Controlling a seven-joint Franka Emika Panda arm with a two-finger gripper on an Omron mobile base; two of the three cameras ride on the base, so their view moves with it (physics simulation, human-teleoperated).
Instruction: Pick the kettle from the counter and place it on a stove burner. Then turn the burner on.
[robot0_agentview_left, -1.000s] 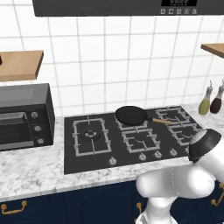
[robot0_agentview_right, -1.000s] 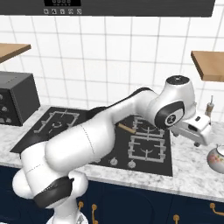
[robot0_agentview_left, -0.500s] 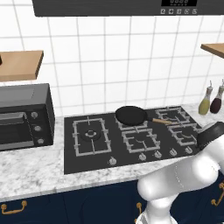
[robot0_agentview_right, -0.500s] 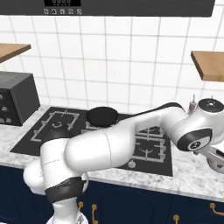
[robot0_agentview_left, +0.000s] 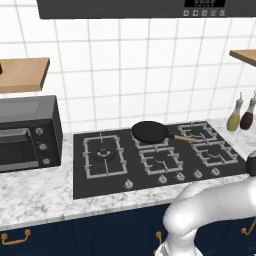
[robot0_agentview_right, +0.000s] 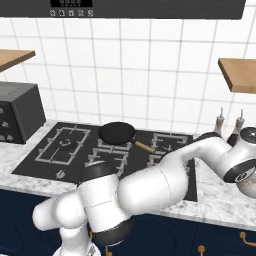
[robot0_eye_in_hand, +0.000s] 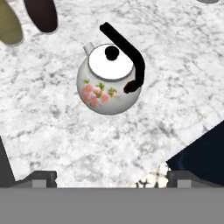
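We hang over the kettle (robot0_eye_in_hand: 108, 81), jaws spread wide, nothing pinched. It sits on the counter (robot0_eye_in_hand: 52, 131) ahead of the tips. Looks glossy, rigid, prob. slippery; grab the black handle (robot0_eye_in_hand: 131, 52).

Marbled counter (robot0_eye_in_hand: 52, 127) carries kettle (robot0_eye_in_hand: 108, 81), 2 bottles (robot0_agentview_left: 240, 114), oven (robot0_agentview_left: 27, 132).
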